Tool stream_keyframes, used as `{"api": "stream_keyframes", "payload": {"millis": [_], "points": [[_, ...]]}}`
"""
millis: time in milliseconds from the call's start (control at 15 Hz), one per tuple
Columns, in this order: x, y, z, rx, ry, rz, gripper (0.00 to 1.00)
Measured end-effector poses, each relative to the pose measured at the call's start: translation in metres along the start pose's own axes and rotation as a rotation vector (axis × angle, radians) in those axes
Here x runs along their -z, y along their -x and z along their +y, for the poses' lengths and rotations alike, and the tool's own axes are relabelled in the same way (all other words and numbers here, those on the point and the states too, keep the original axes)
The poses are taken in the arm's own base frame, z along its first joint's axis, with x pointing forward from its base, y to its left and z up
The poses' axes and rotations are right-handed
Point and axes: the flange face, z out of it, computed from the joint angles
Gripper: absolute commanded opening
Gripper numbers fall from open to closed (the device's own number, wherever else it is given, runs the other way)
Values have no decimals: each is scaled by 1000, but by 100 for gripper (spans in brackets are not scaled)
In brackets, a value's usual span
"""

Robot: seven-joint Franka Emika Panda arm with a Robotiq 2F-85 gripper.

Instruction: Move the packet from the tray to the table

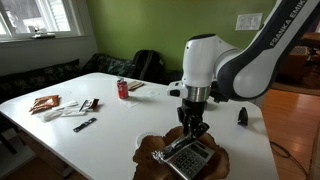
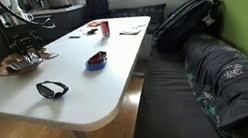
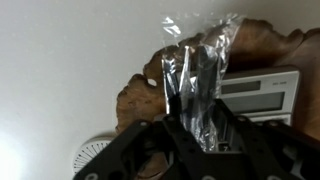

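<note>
Packet [image 3: 195, 75], long axis lying across the tool's pointing direction, tool grasping its near end, over the tray [image 3: 135, 100]

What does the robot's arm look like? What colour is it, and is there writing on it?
The arm is chunky, rounded and glossy white, with dark bands at its joints. Dark lettering runs along one link. The gripper at its end is black and angular.
</note>
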Motion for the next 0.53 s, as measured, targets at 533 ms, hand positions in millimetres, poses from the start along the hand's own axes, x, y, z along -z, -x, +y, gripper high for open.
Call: {"api": "stream_keyframes", "payload": {"millis": [533], "points": [[37, 5, 22, -118, 101, 76, 0]]}}
